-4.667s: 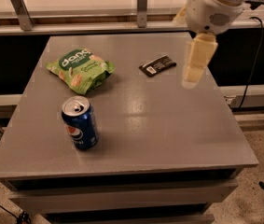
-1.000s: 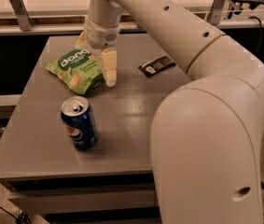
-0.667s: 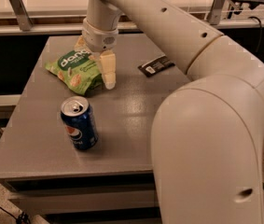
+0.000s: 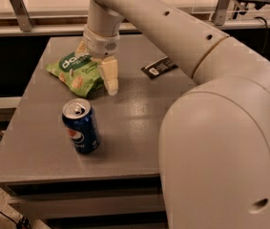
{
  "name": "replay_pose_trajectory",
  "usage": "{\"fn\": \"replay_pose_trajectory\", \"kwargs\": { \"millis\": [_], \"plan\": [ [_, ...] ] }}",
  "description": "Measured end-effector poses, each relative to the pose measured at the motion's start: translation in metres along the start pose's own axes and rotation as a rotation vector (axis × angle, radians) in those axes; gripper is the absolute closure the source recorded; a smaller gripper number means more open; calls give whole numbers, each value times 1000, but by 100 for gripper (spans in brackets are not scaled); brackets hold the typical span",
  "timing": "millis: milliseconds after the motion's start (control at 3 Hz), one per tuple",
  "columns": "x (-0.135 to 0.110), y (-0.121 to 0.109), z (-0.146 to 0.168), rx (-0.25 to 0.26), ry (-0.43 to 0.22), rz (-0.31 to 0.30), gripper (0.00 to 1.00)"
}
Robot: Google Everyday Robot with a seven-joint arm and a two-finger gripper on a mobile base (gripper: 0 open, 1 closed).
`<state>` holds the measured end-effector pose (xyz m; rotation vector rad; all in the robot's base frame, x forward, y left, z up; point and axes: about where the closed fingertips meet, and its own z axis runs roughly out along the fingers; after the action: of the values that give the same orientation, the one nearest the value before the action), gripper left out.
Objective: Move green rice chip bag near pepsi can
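The green rice chip bag (image 4: pixel 73 73) lies flat on the far left part of the grey table (image 4: pixel 139 128), light green with a dark-green oval. The pepsi can (image 4: pixel 81 126) stands upright in front of it, nearer the front edge, a short gap from the bag. My gripper (image 4: pixel 96 65) is down over the bag's right end. It is open, with one finger (image 4: pixel 109 76) at the bag's front right edge and the other behind the bag. The bag rests on the table.
A small flat black packet (image 4: pixel 158 67) lies on the table to the right of the gripper. My large white arm (image 4: pixel 220 128) fills the right side of the view and hides the table's right part. A metal rail (image 4: pixel 20 4) runs behind the table.
The gripper has come from the right side of the table to the bag and has lowered a little over its right end. The bag and the can have not moved.
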<state>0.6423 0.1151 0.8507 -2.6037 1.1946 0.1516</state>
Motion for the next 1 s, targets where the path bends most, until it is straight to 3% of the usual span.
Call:
{"fn": "replay_pose_trajectory", "kwargs": {
  "millis": [333,1000],
  "plan": [
    [2,2,3,4,-1,-3,16],
    [3,5,2,5,-10,-3,63]
  ]
}}
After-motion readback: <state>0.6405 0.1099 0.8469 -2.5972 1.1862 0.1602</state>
